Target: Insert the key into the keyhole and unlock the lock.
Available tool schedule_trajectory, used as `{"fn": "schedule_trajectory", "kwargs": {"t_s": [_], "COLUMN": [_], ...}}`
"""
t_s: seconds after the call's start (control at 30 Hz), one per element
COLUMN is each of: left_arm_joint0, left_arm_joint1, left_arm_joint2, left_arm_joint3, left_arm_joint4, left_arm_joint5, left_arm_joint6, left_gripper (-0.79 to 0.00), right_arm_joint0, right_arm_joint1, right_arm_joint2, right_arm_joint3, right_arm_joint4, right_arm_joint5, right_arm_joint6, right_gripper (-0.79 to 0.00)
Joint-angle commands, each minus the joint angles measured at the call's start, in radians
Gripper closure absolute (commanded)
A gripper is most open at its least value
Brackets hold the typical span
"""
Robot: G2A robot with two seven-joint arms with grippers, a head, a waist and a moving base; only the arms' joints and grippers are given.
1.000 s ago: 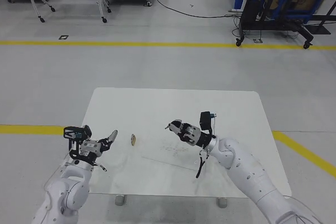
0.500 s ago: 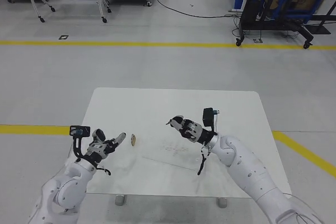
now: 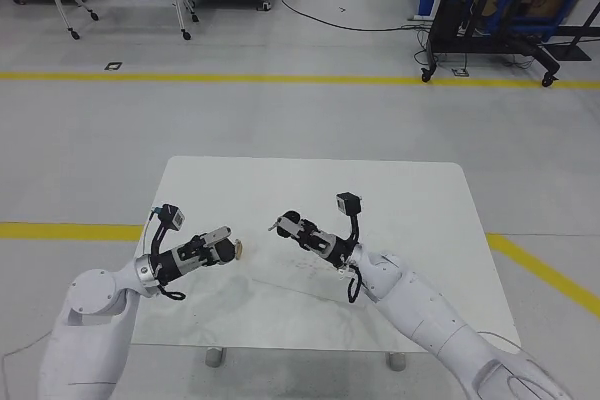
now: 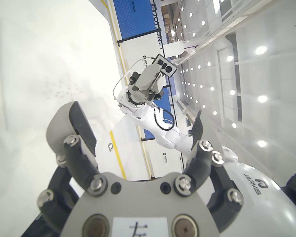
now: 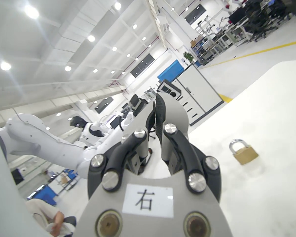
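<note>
Padlock (image 5: 244, 152) lying ungrasped, approach step: left gripper (image 4: 137, 118) agape, empty; right gripper (image 5: 159, 104) pinched closed, maybe on key; next, bring left gripper to right one's tip.

**Arms:** two, in glossy white moulded shells (image 3: 432, 312), rounded at the joints.
**Behind the jaws, at each wrist:** a small black camera box (image 3: 349, 203) on a raised bracket. A thin black looped cable (image 4: 157, 123) runs along the forearm.
**Jaws:** light grey metal fingers (image 4: 61, 127) faced with black ribbed rubber pads (image 4: 83, 122). They are carried on black linkage bars (image 4: 75, 160) pinned with silver round-head screws (image 4: 96, 184).
**At the base of the jaws:** a grey metal plate (image 4: 138, 198) with two recessed brass-toned fasteners (image 5: 108, 224). A white rectangular label (image 5: 148, 200) bears one black character, which differs per arm.
</note>
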Motion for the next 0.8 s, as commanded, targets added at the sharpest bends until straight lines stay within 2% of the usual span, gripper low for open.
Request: {"fn": "schedule_trajectory", "kwargs": {"t_s": [0.0,0.1,0.23,0.37,0.6,0.7,0.77], "left_arm_joint0": [-0.005,-0.007,-0.001,0.004,0.005,0.004,0.005], "left_arm_joint1": [0.001,0.003,0.004,0.006,0.011,0.013,0.015], "left_arm_joint2": [0.008,0.027,0.055,0.069,0.086,0.090,0.090], "left_arm_joint3": [0.001,-0.008,-0.022,-0.025,-0.025,-0.026,-0.026], "left_arm_joint4": [0.010,0.058,0.099,0.114,0.128,0.132,0.135], "left_arm_joint5": [-0.028,-0.083,-0.121,-0.127,-0.135,-0.138,-0.142], "left_arm_joint6": [0.001,0.013,0.045,0.065,0.081,0.087,0.094], "left_gripper": [-0.332,-0.326,-0.283,-0.259,-0.271,-0.246,-0.197], "right_arm_joint0": [0.024,0.053,0.074,0.087,0.104,0.110,0.114], "right_arm_joint1": [-0.010,-0.026,-0.047,-0.067,-0.100,-0.111,-0.118], "right_arm_joint2": [-0.031,-0.059,-0.076,-0.091,-0.114,-0.118,-0.120], "right_arm_joint3": [0.039,0.077,0.120,0.159,0.203,0.222,0.235], "right_arm_joint4": [0.110,0.185,0.241,0.258,0.288,0.294,0.294], "right_arm_joint5": [0.004,0.008,0.000,0.001,0.003,0.002,0.002], "right_arm_joint6": [0.107,0.183,0.215,0.225,0.262,0.277,0.283], "right_gripper": [0.000,0.000,0.000,0.000,0.000,0.000,0.000]}}
